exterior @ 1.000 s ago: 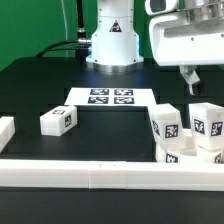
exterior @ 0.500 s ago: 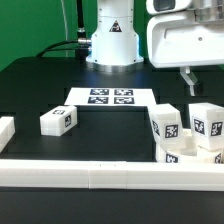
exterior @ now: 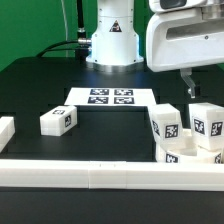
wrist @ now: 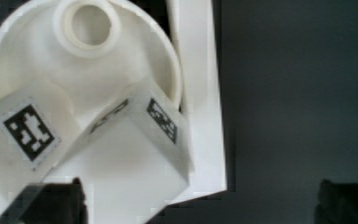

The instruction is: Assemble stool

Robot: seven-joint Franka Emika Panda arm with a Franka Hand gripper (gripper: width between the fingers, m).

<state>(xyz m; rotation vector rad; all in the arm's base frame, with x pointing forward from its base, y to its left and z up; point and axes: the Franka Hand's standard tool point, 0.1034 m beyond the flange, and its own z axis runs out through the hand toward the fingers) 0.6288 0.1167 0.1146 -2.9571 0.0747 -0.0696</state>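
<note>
Two joints made, as I judge it. The stool's seat [wrist: 69, 90] has two legs fitted in it and lies at the lower right of the exterior view, close to the border rail [exterior: 100, 175]. One leg [exterior: 58, 120] sits alone, left of centre. My gripper [wrist: 197, 200] hangs over the seat, jaws spread wide, grasping nothing. One leg is left to fit.

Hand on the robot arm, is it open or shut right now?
Open. In the wrist view the hand shows its two fingertips far apart, with nothing clamped between them; the stool seat lies beyond them.
</note>
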